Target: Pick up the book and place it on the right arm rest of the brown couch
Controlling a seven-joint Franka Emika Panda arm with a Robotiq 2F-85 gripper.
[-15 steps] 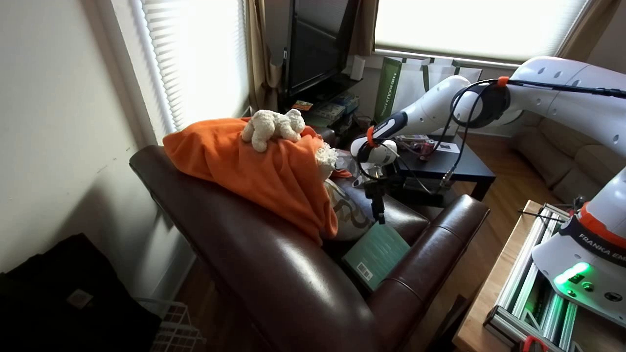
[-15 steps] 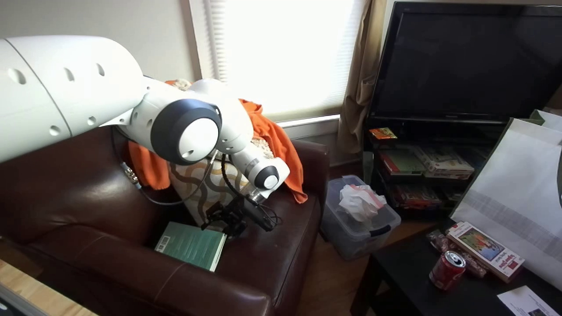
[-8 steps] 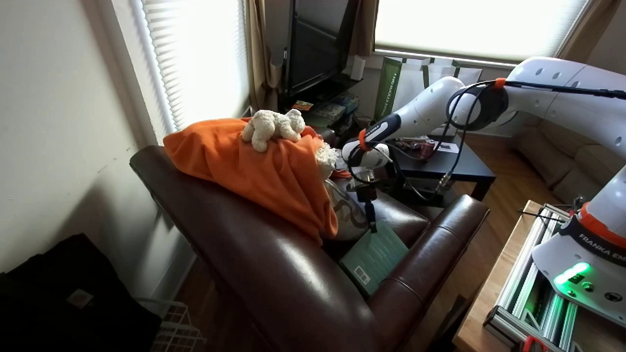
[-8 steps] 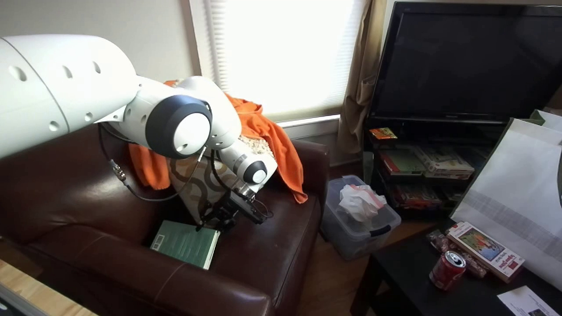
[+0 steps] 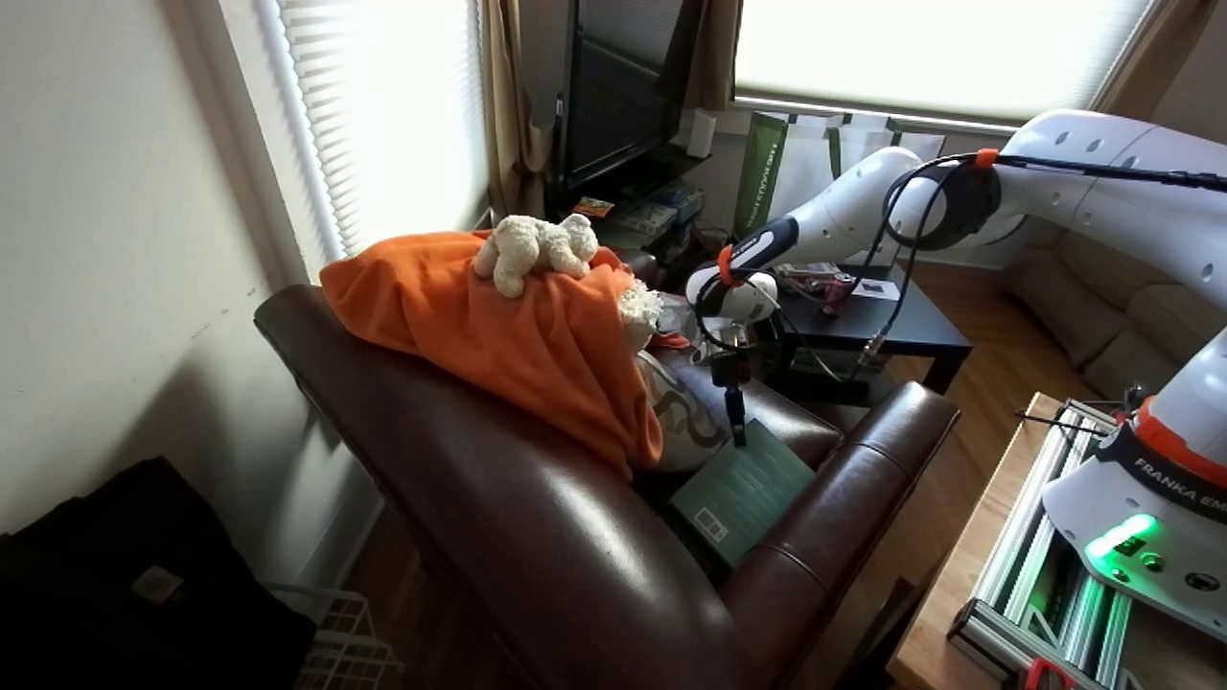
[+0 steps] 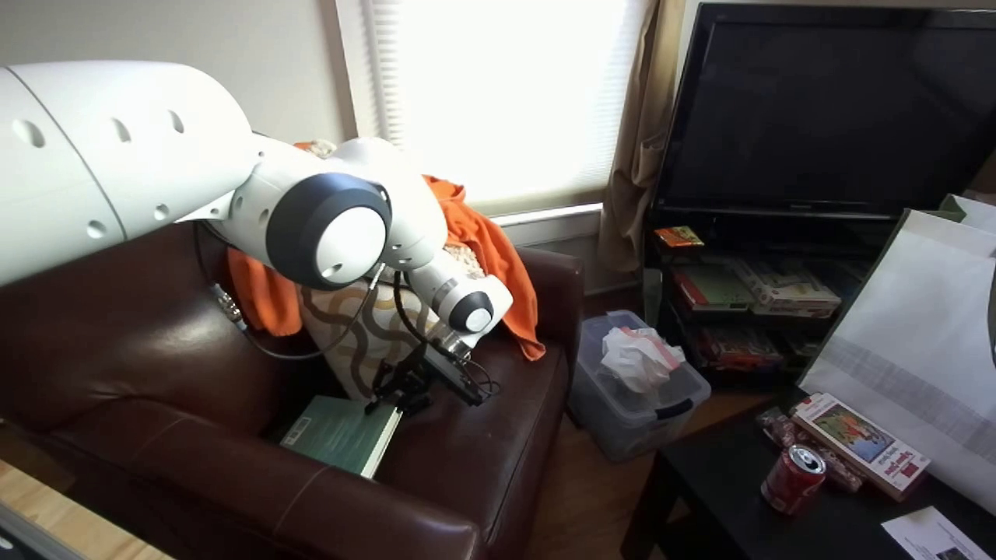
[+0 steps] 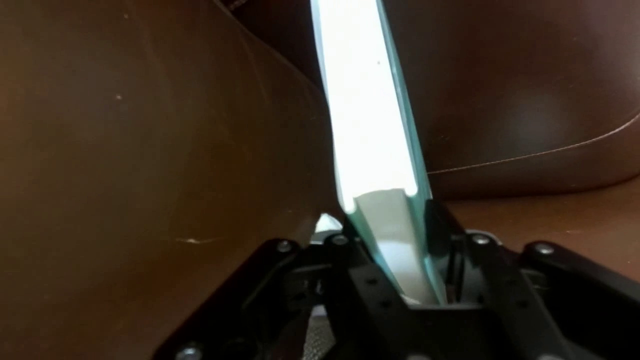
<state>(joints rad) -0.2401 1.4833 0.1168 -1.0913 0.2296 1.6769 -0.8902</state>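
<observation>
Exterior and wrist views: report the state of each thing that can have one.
Book: closed, gripped
Claw: shut on the book
Right arm rest: book not yet on it
Television: screen dark
Blinds: lowered
Curtains: drawn aside
Soda can: upright
Shopping bag: upright
Blanket: draped over the couch
Stuffed toy: on the blanket
Robot's light: lit green

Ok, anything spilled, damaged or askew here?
Nothing looks spilled or damaged. Mildly askew: the orange blanket lies bunched and uneven over the back of the brown couch. The book looks tilted, but the pincer holds it, so that seems normal.
</observation>
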